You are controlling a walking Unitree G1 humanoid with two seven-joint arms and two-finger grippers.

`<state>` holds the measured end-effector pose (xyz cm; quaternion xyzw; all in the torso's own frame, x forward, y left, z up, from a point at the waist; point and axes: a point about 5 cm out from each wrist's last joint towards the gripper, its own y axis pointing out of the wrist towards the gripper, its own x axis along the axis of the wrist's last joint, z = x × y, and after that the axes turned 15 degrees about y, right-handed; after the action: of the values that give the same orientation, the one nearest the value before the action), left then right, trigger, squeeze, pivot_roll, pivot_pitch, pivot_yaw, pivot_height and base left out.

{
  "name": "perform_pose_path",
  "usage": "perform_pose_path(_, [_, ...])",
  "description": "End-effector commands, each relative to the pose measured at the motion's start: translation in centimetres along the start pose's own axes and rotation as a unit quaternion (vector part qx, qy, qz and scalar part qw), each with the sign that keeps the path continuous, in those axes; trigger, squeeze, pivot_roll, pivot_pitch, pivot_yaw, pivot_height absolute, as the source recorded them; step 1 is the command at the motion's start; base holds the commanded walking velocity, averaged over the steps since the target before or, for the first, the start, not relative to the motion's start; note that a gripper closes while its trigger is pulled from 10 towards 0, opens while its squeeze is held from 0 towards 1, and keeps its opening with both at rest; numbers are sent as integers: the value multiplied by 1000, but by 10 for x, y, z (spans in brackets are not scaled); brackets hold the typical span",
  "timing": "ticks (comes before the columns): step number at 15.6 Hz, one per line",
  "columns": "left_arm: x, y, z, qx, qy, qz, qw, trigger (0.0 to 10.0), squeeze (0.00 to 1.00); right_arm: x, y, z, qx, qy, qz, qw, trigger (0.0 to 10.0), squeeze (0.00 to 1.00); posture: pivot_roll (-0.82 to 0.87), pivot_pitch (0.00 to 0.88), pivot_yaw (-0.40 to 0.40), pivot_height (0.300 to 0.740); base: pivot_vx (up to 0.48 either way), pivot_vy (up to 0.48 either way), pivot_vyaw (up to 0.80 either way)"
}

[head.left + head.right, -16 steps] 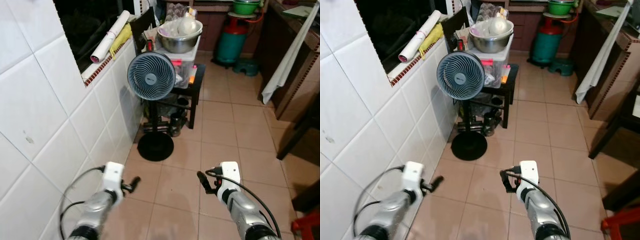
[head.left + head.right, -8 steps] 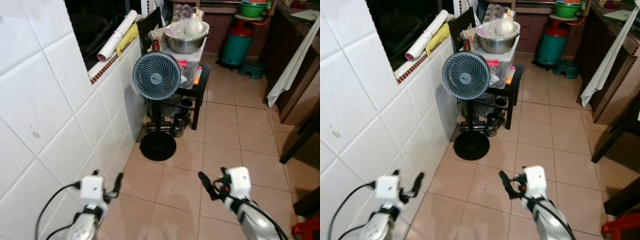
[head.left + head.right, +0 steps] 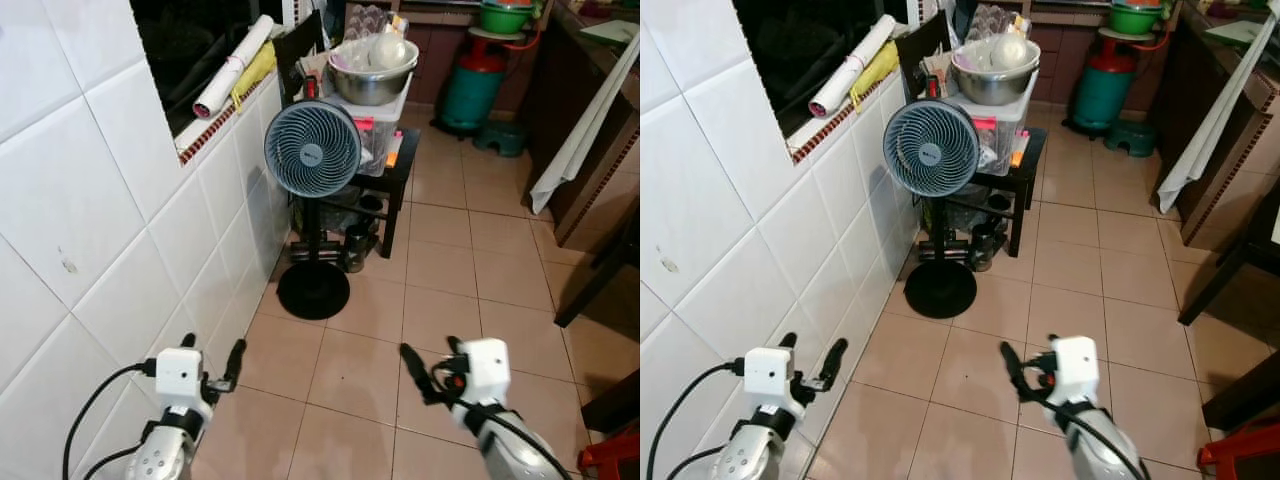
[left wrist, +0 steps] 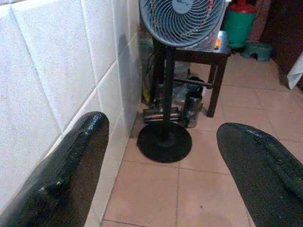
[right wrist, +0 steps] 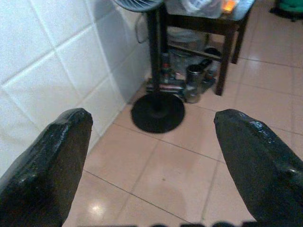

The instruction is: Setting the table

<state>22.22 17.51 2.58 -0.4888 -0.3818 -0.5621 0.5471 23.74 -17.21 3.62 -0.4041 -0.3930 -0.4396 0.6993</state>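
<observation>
Terracotta floor tiles (image 3: 440, 270) run up the frame past a grey pedestal fan (image 3: 312, 150). Left hand (image 3: 212, 365) and right hand (image 3: 430, 365), both low in frame, are spread open and empty. Judged a transit step: next, find tableware and the surface.

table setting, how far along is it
Nothing looks done yet. The left gripper and right gripper are both open and hold nothing, out over the pink tiled floor. Ahead stands a grey pedestal fan beside a black side table carrying a steel bowl. Fetching and laying every item remains.
</observation>
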Motion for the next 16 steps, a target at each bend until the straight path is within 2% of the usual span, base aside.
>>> perform_pose_path(1, [6,2,0,-3,-6,-4,1000,10000,0,-1,-2,2,-7,7,3,1000,10000,0,53,0,32,740,0,0,-800])
perform_pose_path(2, [8,4,-2,-11,-5,-6,1000,10000,0,-2,-5,3,-17,-6,3,1000,10000,0,46,0,39,740,0,0,-775])
perform_pose_path(3, [10,5,-2,-13,-9,-5,1000,10000,0,-3,-7,3,-27,10,2,1000,10000,0,41,0,44,740,0,0,-788])
perform_pose_path(5, [12,9,-2,-23,-2,-1,1000,10000,0,-2,-7,5,-29,12,-2,1000,10000,0,29,0,47,740,0,0,-788])
perform_pose_path(7, [11,13,3,1,-13,11,1000,10000,0,0,-7,5,-32,13,-2,999,10000,0,21,0,48,740,0,0,-800])
perform_pose_path(12, [15,15,3,2,-23,8,1000,10000,0,5,-15,2,-46,8,-2,999,10000,0,21,0,32,740,0,0,-800])
perform_pose_path(16, [15,16,8,5,-21,11,1000,10000,0,8,-13,2,-45,7,-6,999,10000,0,28,0,33,740,0,0,-800])
